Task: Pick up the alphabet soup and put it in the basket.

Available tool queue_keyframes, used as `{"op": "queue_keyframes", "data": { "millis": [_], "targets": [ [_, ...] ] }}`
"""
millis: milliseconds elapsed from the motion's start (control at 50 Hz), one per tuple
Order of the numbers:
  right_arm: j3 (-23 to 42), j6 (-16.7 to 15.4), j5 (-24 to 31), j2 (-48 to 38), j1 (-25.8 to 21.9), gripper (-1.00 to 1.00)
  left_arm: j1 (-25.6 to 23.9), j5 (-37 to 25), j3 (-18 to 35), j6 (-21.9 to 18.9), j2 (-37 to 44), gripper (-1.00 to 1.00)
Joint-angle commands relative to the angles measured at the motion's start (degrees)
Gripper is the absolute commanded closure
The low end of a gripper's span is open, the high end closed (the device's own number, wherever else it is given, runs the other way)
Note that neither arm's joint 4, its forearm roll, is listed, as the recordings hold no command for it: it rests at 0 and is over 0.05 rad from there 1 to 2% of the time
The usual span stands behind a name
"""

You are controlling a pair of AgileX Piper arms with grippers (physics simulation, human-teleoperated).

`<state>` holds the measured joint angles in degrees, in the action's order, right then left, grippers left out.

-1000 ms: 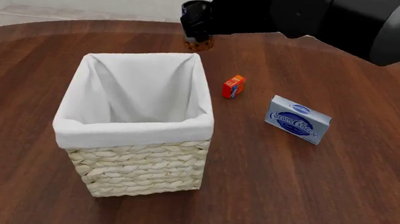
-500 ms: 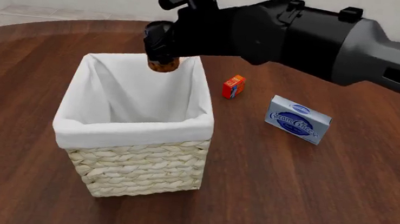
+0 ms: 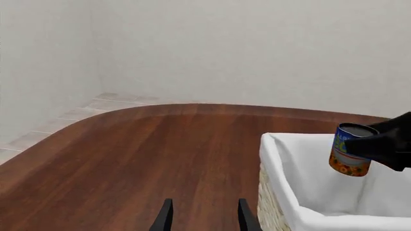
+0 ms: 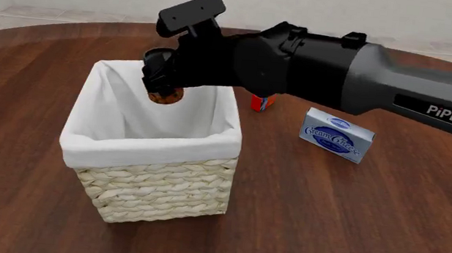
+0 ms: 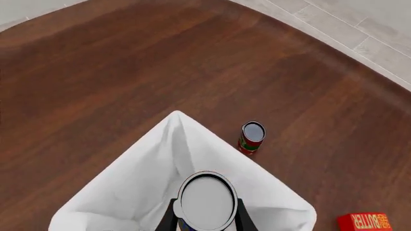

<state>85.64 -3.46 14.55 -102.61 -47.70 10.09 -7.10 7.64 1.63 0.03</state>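
Right gripper [image 4: 162,85] is holding the alphabet soup [image 4: 165,96] over the basket [image 4: 149,184].
Its jaws are clamping the cylindrical can; left gripper [image 3: 204,216] jaws, seemingly apart, are hovering over the wooden tabletop [image 3: 154,154].

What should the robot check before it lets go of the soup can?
1. Can held in the right hand: ok, the soup can sits between its fingers.
2. Can above the basket opening: ok, the white liner shows all around it in the right wrist view.
3. Can below the rim yet: not ok, it hangs above the liner.
4. Basket bottom free: cannot tell, the floor of the basket is hidden.
5. Left hand out of the way: ok, it is open, beside the basket and holding nothing.
6. Other things clear of the drop: ok, the cream cheese box and a second can stand outside the basket.
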Motion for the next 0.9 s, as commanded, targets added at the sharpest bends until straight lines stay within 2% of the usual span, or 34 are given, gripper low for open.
{"op": "queue_keyframes", "data": {
  "millis": [20,460,900],
  "targets": [
    [0.7,2.4,-0.2,-1.7,-1.0,1.0,0.2,0.3,-0.3,0.0,0.0,-1.0],
    [-0.2,0.4,0.4,-4.2,-1.0,1.0,0.5,0.9,-0.9,0.1,0.0,-1.0],
    [-0.3,1.0,-0.1,-6.5,-0.8,1.0,0.3,1.1,-1.1,0.1,0.0,-1.0]
  ]
}}
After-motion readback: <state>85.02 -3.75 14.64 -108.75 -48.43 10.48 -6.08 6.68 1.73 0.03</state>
